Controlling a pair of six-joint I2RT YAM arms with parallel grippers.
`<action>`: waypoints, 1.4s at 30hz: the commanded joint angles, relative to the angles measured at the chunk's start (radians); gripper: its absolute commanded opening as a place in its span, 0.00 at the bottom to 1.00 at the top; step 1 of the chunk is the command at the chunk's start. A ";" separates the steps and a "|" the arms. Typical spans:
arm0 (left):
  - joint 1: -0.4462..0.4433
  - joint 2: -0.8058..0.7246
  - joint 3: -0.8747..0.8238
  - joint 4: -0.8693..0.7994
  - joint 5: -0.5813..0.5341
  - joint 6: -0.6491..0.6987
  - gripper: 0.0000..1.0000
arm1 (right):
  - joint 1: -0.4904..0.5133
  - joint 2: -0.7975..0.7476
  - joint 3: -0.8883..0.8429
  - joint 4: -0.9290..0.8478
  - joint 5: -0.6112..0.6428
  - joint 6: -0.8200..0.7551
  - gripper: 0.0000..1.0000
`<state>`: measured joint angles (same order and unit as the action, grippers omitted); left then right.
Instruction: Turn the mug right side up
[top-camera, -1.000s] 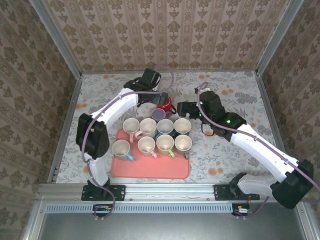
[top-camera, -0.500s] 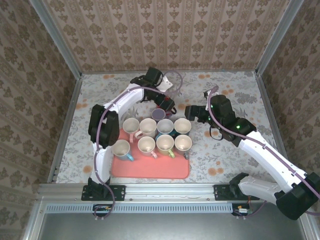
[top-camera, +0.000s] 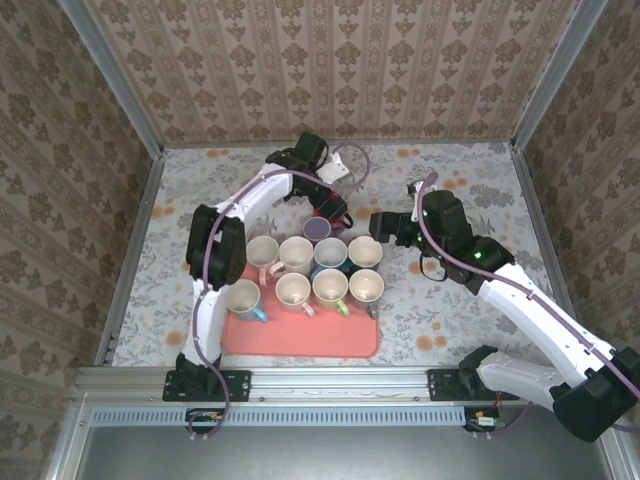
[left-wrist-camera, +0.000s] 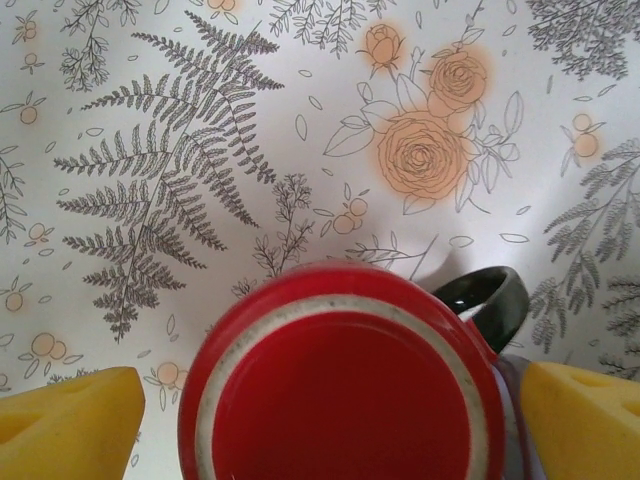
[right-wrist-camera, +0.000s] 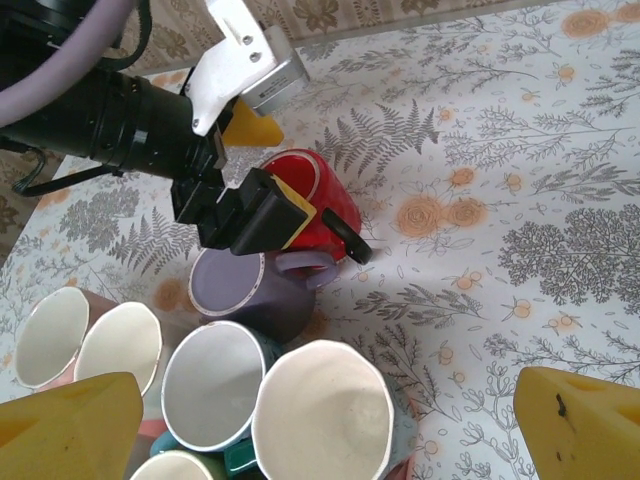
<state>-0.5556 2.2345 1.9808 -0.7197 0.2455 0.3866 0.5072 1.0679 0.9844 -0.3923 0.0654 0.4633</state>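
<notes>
Your left gripper (right-wrist-camera: 265, 172) is down over the red mug (left-wrist-camera: 345, 390), jaws wide, one yellow pad (left-wrist-camera: 70, 420) on each side of it. There's a thin gap on the one side. On the handle side it's too tight to tell if it's touching.

The mug is upside down, base up, on the table (top-camera: 470, 190) just past the far edge of the red tray (top-camera: 300, 340). Its dark handle (left-wrist-camera: 490, 295) is on the side nearest your right gripper. That one stands mouth up, just beside the red mug, on the tray side.

Your right gripper (top-camera: 376, 224) is also wide and holds nothing. It sits just right of the tray's far row, facing the red mug.

Room to move:
- Beyond the red mug there is bare cloth up to the back wall (top-camera: 330, 70).
- Far right of the mug is a bare stretch, bounded by your right arm.
- Left of the tray is a strip of bare cloth up to the aluminium frame rail (top-camera: 130, 260).
- Tray side is tight, with eight upright mugs in two rows of four. The cream mug (right-wrist-camera: 320, 415) and its neighbours are close in front of the purple one.
- The tray's near edge is close to the front rail.

The surface is a white cloth printed with grey ferns and orange roses, lying flat. The cell is walled on three sides with brown damask wallpaper, with aluminium posts at the corners.
</notes>
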 joint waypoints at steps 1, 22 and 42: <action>0.002 0.044 0.048 -0.053 -0.028 0.042 0.95 | -0.009 0.001 -0.011 0.019 -0.025 -0.012 0.96; 0.067 0.135 0.138 -0.075 -0.179 -0.103 0.86 | -0.016 0.035 -0.019 0.039 -0.054 0.016 0.95; 0.135 0.051 0.068 -0.024 -0.133 -0.172 1.00 | -0.016 0.055 -0.015 0.044 -0.084 0.028 0.96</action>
<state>-0.4248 2.3436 2.0682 -0.7452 0.1116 0.1848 0.4969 1.1149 0.9737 -0.3637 -0.0036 0.4786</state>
